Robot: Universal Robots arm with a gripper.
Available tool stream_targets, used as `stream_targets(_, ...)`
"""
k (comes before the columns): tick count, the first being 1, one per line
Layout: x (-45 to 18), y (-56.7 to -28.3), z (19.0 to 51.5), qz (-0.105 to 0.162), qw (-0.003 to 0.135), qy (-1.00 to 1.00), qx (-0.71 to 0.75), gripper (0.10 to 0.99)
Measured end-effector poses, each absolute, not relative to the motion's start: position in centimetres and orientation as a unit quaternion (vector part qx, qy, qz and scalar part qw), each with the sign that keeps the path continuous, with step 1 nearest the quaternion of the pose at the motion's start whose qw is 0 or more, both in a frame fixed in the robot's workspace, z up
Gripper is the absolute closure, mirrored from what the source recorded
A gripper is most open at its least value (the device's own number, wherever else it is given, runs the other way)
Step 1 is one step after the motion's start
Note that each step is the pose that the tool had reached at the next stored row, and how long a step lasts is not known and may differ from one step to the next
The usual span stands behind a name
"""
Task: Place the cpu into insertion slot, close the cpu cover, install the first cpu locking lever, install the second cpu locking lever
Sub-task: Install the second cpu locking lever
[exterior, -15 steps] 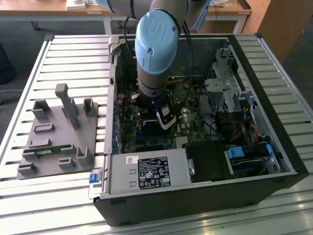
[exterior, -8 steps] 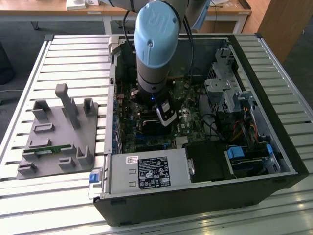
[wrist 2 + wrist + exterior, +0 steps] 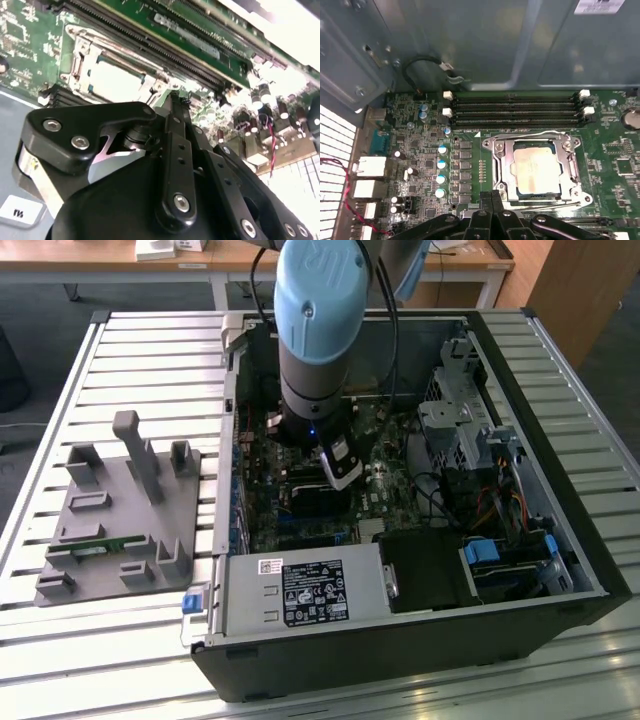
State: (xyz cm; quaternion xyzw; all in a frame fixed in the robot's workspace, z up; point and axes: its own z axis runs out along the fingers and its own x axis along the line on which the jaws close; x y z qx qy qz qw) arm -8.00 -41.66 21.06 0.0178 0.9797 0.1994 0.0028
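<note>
Here, gripper (image 3: 492,196) fingers pressed together, empty, hovering beside the cpu cover (image 3: 536,170), which lies closed over the cpu (image 3: 535,167).

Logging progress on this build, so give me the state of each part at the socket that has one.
cpu: seated in the insertion slot.
cpu cover: closed flat over the chip.
locking lever: lying down along the cover's edge.
gripper: shut, empty, beside the socket.
</note>
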Motion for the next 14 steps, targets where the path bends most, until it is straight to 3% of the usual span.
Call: stream_targets(14,-8.0,-41.7,23.3,0.2,0.003,0.98,0.018,0.98)
